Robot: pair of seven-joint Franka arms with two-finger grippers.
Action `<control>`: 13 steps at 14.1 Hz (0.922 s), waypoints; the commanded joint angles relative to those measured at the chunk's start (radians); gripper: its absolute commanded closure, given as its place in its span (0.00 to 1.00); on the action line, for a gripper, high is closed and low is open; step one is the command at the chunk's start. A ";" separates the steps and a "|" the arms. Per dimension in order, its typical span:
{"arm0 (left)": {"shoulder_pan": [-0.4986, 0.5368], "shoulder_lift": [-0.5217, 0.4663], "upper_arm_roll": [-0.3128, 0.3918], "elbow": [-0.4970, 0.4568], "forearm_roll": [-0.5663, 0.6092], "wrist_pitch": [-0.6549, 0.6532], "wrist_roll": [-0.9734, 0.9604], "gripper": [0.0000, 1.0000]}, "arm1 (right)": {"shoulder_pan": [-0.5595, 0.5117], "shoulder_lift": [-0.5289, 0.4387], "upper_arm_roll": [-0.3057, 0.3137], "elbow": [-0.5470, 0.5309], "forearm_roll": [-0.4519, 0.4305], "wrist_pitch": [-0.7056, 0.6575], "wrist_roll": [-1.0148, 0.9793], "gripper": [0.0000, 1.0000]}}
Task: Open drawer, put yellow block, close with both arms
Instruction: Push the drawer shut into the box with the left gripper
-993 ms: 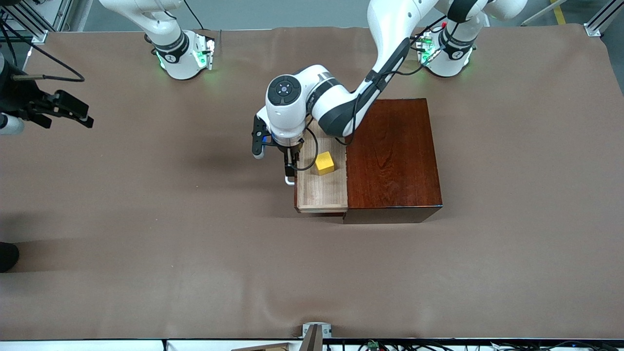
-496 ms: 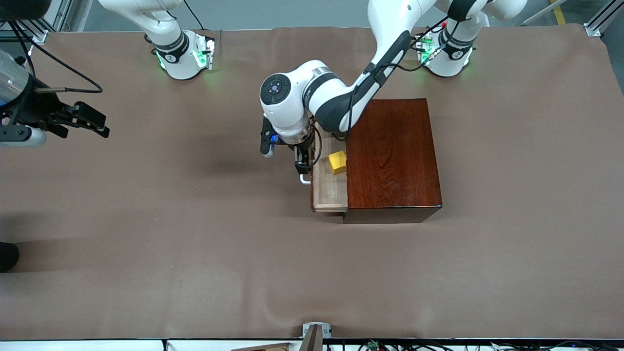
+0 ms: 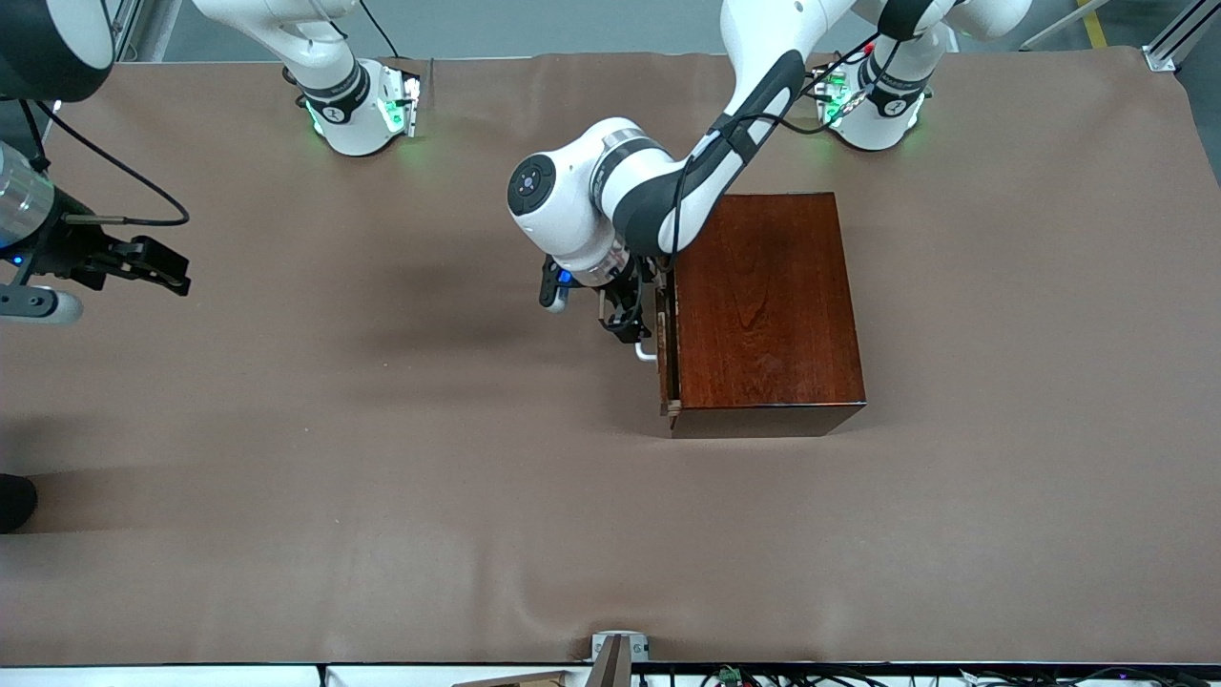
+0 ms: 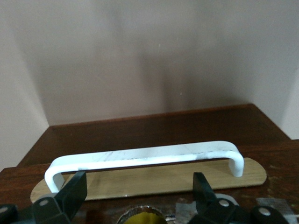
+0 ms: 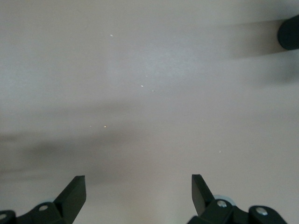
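Observation:
The drawer (image 3: 666, 345) is pushed into the reddish-brown box (image 3: 763, 305), so only its front panel and white handle (image 3: 647, 351) show. The yellow block is hidden except for a bit that shows through the round hole in the drawer front in the left wrist view. My left gripper (image 3: 625, 320) is at the drawer front, open, and it holds nothing. In the left wrist view the handle (image 4: 145, 156) lies just past the tips of the left gripper (image 4: 138, 191), against the dark front panel (image 4: 154, 135). My right gripper (image 3: 157, 267) hangs open over bare mat at the right arm's end of the table. The right wrist view shows this right gripper (image 5: 138, 191) empty.
A brown mat (image 3: 382, 458) covers the table. A dark object (image 3: 14, 501) sits at the table's edge at the right arm's end. A small metal mount (image 3: 618, 654) is at the edge nearest the front camera.
My left gripper has moved toward the box and pushed the drawer in. The yellow block and the pale interior have gone out of sight in the front view. The right gripper has shifted a little.

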 commanded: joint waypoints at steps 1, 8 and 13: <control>0.004 -0.033 0.009 -0.031 0.047 -0.053 0.028 0.00 | -0.050 -0.010 0.009 0.011 0.007 -0.010 0.002 0.00; -0.002 -0.026 0.007 -0.028 0.051 -0.046 -0.055 0.00 | -0.052 -0.021 0.015 0.034 0.019 -0.013 0.001 0.00; -0.004 -0.069 -0.019 -0.016 0.047 0.099 -0.376 0.00 | -0.056 -0.018 0.010 0.033 0.022 -0.014 -0.001 0.00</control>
